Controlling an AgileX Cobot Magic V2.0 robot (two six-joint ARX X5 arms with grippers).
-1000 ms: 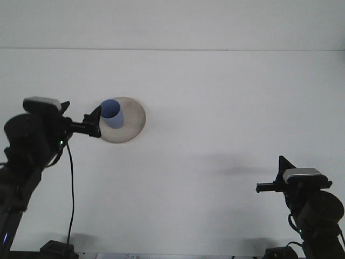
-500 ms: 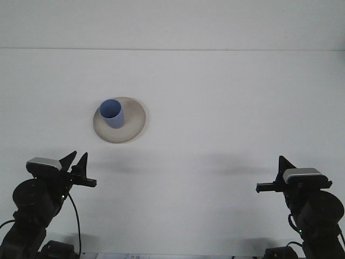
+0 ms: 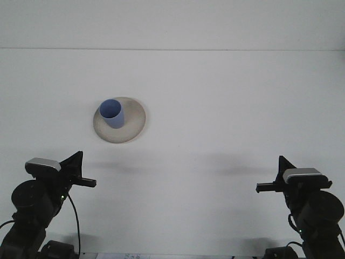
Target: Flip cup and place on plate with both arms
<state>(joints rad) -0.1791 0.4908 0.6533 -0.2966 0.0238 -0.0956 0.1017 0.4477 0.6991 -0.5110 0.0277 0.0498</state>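
Note:
A blue cup [image 3: 112, 113] stands upright, mouth up, on the left part of a beige plate [image 3: 135, 122] at the table's middle left. My left gripper [image 3: 83, 172] is low at the front left, well short of the plate and apart from it, with its fingers together and nothing in them. Low at the front right sits my right gripper [image 3: 274, 177], also shut and empty, far from the cup.
The white table [image 3: 226, 108] runs back to a pale wall. Black cables and the arm bases [image 3: 54, 249] lie along the front edge.
My left arm drew back from the cup on the plate, down to the front left; its fingers, apart half a second ago, have come together. The right arm has not moved.

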